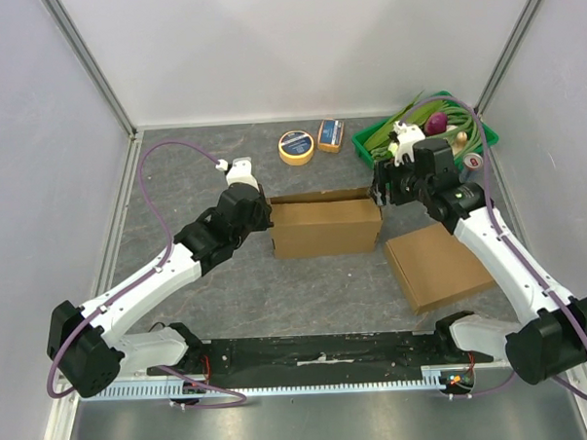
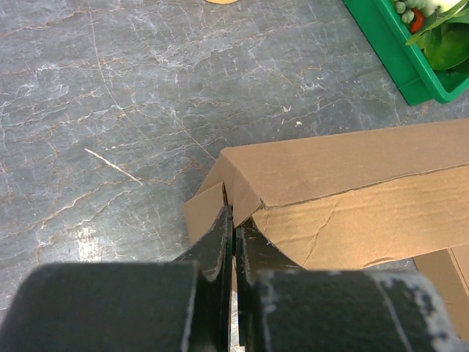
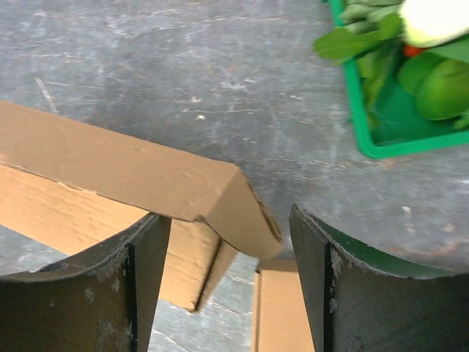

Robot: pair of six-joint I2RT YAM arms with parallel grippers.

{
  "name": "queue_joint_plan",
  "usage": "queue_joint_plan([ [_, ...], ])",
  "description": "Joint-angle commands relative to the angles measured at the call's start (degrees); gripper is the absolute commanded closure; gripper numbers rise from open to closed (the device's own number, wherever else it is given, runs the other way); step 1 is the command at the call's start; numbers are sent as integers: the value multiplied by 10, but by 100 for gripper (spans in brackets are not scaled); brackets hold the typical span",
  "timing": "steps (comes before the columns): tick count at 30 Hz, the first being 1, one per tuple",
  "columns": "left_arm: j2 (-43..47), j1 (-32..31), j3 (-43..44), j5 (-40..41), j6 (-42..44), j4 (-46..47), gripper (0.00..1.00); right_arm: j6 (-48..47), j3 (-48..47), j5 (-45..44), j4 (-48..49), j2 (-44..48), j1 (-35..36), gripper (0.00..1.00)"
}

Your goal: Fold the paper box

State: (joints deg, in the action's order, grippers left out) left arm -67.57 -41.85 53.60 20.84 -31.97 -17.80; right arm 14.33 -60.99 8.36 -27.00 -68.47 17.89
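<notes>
Between our two grippers lies the paper box (image 1: pixel 325 226). Its long axis runs from the left gripper (image 1: pixel 266 219) straight across to the right gripper (image 1: pixel 378 195), with one end pointing at each. It is plain brown card, only half formed. A long flap leans over the top along the far side, the wall below it is creased, and a small end flap (image 2: pixel 204 209) sticks out by the left fingertips. We have the left gripper clenched tight, tips against the box's left end; whether card is pinched there we cannot tell. Our right gripper stands released, jaws spread astride the box's right end corner. Nearer than the right gripper lies a flat, closed cardboard box (image 1: pixel 442 264). Just beyond that gripper sits a green basket (image 3: pixel 357 117) of vegetables, and beyond the left gripper a tape roll (image 1: pixel 295 147).
</notes>
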Motion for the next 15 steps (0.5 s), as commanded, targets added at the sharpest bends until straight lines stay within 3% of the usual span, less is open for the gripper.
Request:
queue_joint_plan([
  [1, -15, 5, -14, -11, 26, -64, 98, -68, -47, -80, -104, 20, 0, 28],
  [6, -13, 10, -12, -16, 32, -64, 98, -123, -39, -27, -68, 18, 0, 39],
  [11, -14, 11, -10, -25, 33, -64, 98, -134, 5, -64, 2, 22, 1, 46],
  [15, -16, 12, -10, -27, 34, -64, 98, -124, 31, -42, 48, 36, 2, 61],
])
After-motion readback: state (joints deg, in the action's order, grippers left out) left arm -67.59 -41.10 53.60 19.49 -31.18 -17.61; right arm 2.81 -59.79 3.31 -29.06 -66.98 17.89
